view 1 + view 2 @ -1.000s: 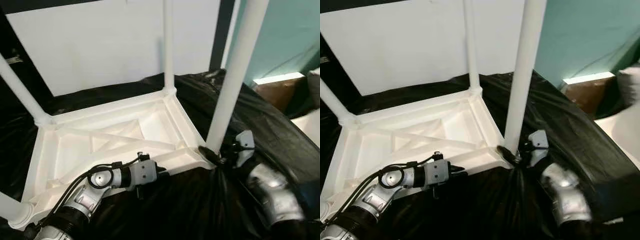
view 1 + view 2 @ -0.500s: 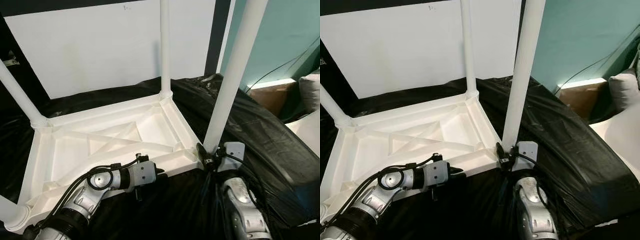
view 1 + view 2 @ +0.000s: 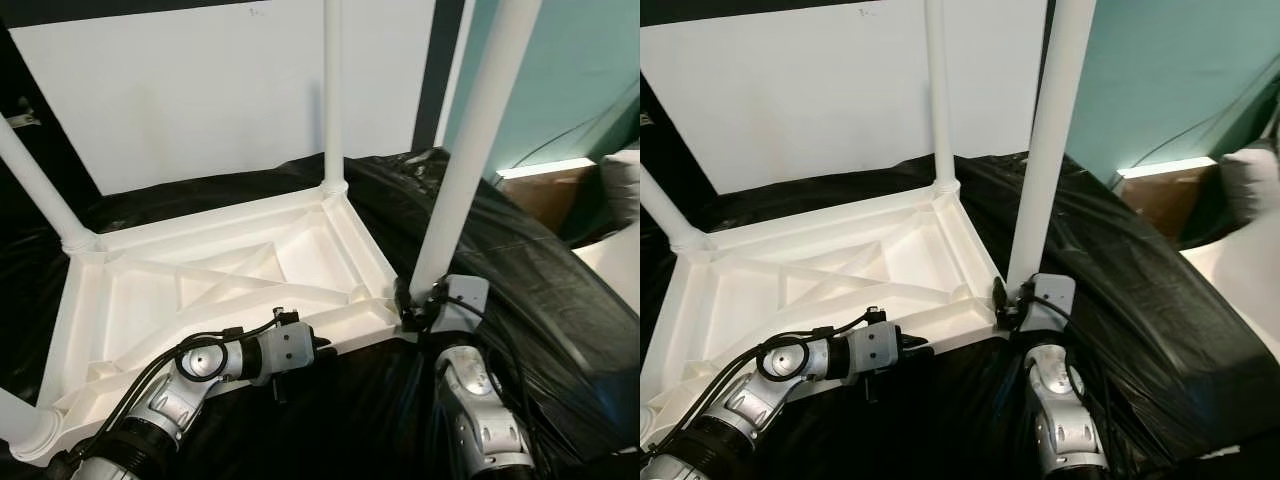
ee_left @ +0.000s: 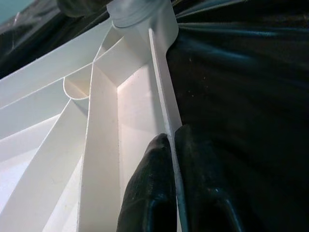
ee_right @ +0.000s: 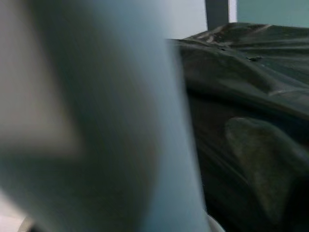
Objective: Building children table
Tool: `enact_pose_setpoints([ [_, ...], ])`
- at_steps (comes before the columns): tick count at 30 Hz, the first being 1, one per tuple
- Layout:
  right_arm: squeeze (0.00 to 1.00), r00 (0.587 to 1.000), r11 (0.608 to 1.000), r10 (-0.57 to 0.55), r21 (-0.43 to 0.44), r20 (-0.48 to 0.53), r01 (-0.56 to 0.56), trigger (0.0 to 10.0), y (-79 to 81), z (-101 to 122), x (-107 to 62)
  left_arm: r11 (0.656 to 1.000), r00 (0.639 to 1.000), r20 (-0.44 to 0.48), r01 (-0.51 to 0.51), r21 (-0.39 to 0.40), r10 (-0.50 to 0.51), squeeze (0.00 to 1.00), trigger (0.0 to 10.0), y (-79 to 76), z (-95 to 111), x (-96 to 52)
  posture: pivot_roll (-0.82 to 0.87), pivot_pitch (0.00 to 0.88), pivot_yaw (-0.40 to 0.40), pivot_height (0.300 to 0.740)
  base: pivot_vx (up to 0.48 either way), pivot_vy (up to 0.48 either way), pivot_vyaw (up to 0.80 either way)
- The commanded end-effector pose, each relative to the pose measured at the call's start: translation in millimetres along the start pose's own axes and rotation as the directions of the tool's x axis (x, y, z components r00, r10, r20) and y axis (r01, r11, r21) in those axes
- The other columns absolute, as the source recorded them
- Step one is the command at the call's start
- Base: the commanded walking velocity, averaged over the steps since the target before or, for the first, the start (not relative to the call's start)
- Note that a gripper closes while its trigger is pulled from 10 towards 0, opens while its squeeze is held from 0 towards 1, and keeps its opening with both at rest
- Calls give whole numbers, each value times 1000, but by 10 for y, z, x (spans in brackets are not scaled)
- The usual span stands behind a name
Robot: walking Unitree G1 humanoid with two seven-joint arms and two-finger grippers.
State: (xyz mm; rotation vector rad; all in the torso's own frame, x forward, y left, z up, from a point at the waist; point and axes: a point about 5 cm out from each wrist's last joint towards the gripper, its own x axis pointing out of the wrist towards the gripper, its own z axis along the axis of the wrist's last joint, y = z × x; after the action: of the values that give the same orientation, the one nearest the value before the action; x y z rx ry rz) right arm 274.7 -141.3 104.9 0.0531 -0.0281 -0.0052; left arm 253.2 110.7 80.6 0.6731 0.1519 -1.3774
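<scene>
A white plastic children's table (image 3: pixel 300 255) lies upside down on a black sheet (image 3: pixel 520 270), its ribbed underside facing up. White legs stand up from its corners: a near right leg (image 3: pixel 470 150), a far leg (image 3: pixel 333 90) and a left leg (image 3: pixel 35 180). My left gripper (image 3: pixel 322 350) is shut on the table's near rim; in the left wrist view the two black fingers (image 4: pixel 149 183) pinch the thin white edge (image 4: pixel 161 87). At the base of the near right leg my right gripper (image 3: pixel 415 305) is open around it. That leg (image 5: pixel 96 121) is a close blur in the right wrist view.
A white panel (image 3: pixel 200 90) stands behind the table, with a teal wall (image 3: pixel 580 70) to its right. A brown box (image 3: pixel 545 190) and a pale cushion (image 3: pixel 625 190) sit at the far right. The black sheet bulges up to the right of the table.
My right forearm has swung from the right of the leg to below it, the gripper staying at the leg's base. The left gripper has kept its hold. The camera shifted slightly.
</scene>
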Motion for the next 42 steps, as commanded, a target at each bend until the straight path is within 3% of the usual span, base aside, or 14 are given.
enact_pose_setpoints([
  [1,992,1000,1000,11,-6,9,-11,10000,-37,28,28,959,956,-180,192,-209,-231,0,10000,-519,-492,3,15,0,-1,740,0,0,0],
  [2,114,999,999,46,-10,9,-46,10000,-27,32,34,959,956,-180,192,-209,-231,0,10000,-520,-491,5,15,0,-1,740,0,0,0],
  [3,0,994,993,113,-21,10,-113,10000,-16,48,46,959,956,-179,193,-209,-232,0,10000,-519,-492,9,7,0,1,740,0,0,0],
  [8,0,970,969,244,-57,16,-242,10000,-7,88,63,958,956,-179,196,-208,-234,0,10000,-516,-495,16,-4,0,6,740,0,0,0],
  [9,0,891,886,453,-99,-26,-453,10000,-45,126,69,958,954,-178,205,-203,-241,0,10000,-510,-492,30,-12,0,10,740,0,0,0],
  [10,0,891,886,453,-99,-26,-453,10000,-45,126,69,958,954,-178,205,-203,-241,0,10000,-510,-492,30,-12,0,10,740,0,0,0],
  [13,0,780,765,615,-153,-119,-626,10000,-146,144,50,958,953,-179,209,-198,-245,0,10000,-503,-491,40,-13,0,10,740,0,0,0],
  [23,0,672,645,693,-191,-261,-740,10000,-383,139,120,958,953,-184,205,-199,-242,0,10000,-500,-511,42,-5,0,4,740,0,0,0],
  [24,0,666,637,696,-197,-269,-746,7529,-405,144,131,958,953,-184,204,-200,-241,0,10000,-502,-514,42,-5,0,4,740,0,0,0],
  [26,0,661,631,698,-202,-275,-749,7529,-418,146,137,958,953,-184,203,-200,-241,0,10000,-503,-516,42,-5,0,4,740,0,0,0],
  [28,0,655,619,700,-216,-286,-755,1843,-442,153,151,958,953,-184,203,-201,-241,0,10000,-509,-522,39,-3,0,5,740,0,0,0],
  [30,0,655,619,700,-216,-286,-755,1843,-442,153,151,958,953,-184,203,-201,-241,0,10000,-509,-522,39,-3,0,5,740,0,0,0],
  [31,0,649,611,705,-219,-286,-761,0,-463,167,162,958,953,-185,204,-202,-242,0,10000,-517,-527,39,-4,0,7,740,0,0,0],
  [42,0,643,606,715,-216,-274,-765,0,-477,172,154,956,951,-185,210,-203,-248,0,10000,-535,-542,42,-7,0,13,740,0,0,0],
])
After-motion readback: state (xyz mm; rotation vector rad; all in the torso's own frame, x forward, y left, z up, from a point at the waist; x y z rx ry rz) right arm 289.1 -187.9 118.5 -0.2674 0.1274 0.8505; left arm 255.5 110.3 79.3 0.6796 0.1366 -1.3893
